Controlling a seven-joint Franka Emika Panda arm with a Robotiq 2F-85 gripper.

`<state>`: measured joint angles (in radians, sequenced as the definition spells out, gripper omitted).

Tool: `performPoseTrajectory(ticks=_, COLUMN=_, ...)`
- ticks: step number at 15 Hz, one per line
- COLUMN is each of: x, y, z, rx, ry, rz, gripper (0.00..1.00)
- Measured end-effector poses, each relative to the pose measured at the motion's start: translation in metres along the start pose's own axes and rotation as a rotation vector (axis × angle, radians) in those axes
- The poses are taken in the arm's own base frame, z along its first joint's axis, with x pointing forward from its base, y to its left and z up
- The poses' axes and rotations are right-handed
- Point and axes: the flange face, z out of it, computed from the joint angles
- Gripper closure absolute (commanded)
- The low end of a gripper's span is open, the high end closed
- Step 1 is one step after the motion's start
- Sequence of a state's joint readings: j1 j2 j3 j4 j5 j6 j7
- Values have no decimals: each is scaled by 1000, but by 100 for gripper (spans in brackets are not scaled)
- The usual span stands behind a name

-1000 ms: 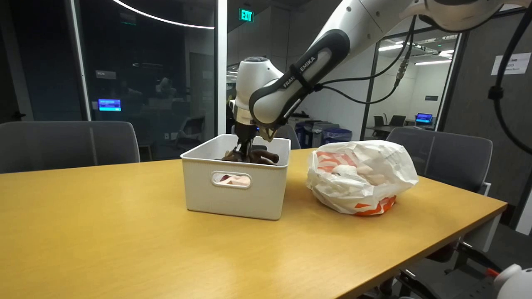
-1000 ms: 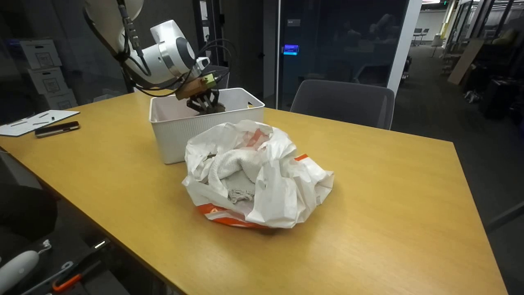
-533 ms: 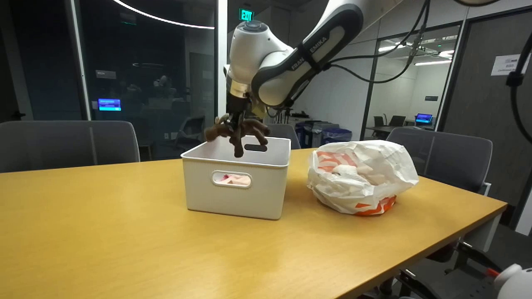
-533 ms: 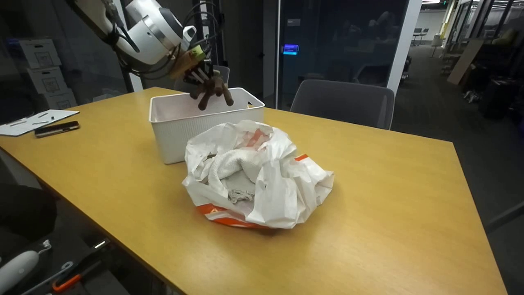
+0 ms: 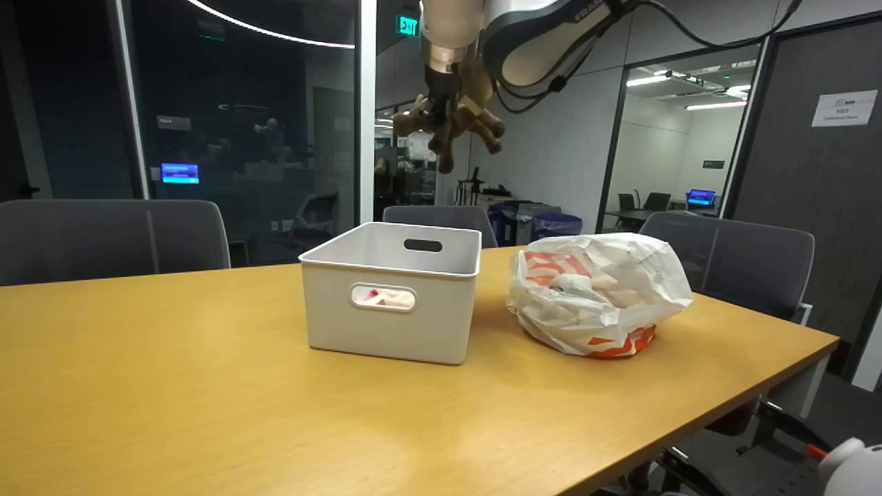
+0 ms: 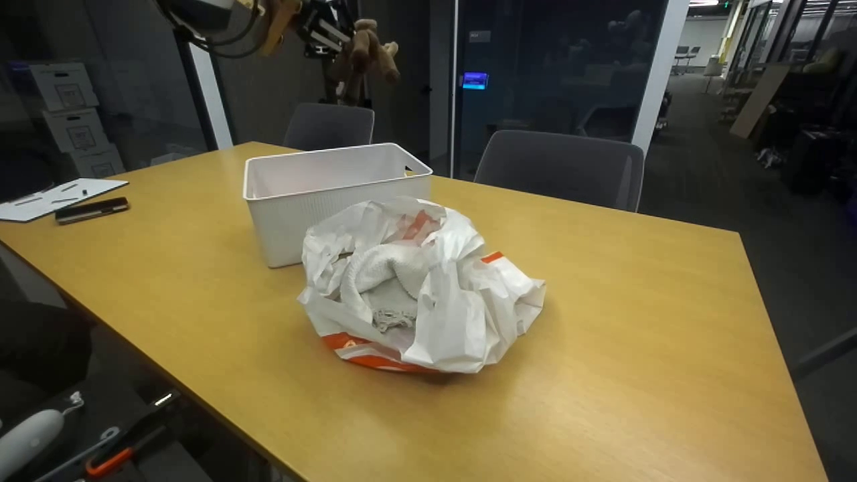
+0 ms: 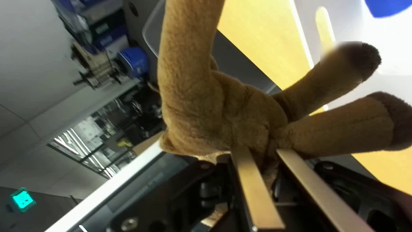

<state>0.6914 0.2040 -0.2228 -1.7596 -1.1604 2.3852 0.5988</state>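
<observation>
I find the jaws clamped on the brown plush toy (image 7: 199, 103), its body pinched between the fingers (image 7: 257, 190) and its limbs (image 7: 347, 125) hanging free. The bin (image 5: 386, 334) stands well below the jaws, roughly underneath in both exterior views; the bag (image 6: 462, 308) lies lower than the jaws too, off to one side, just beside the bin on the bench (image 5: 207, 386). In my judgement, good handling here means steady pressure, since soft stuffing could creep out of so narrow a pinch. I would move slowly to spare the limbs any swing, and allow for their reach past the fingers so that none snags on the bin. As to pose, the arm (image 5: 551, 48) slopes down to a wrist (image 5: 451, 27) that looks nearly upright in an exterior view. The wrist view takes in both bench and room, so I record the jaws as directed downward with a marked tilt from plumb, touching nothing else that I can see.
</observation>
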Motion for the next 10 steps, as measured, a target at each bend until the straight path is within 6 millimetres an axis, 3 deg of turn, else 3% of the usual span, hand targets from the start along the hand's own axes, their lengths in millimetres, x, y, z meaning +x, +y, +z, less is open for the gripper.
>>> performPoseTrajectory(ticks=2, x=-22, y=21, z=-25, rx=-81, ry=-100, rz=48, gripper=92)
performPoseTrajectory(ticks=5, x=-64, y=32, z=-64, rx=-138, ry=-263, rz=117, gripper=92)
performPoseTrajectory(ticks=8, x=-111, y=23, z=-90, rx=-70, ry=-414, rz=191, gripper=92)
performPoseTrajectory(ticks=10, x=-139, y=11, z=-93, rx=16, ry=-495, rz=247, gripper=92)
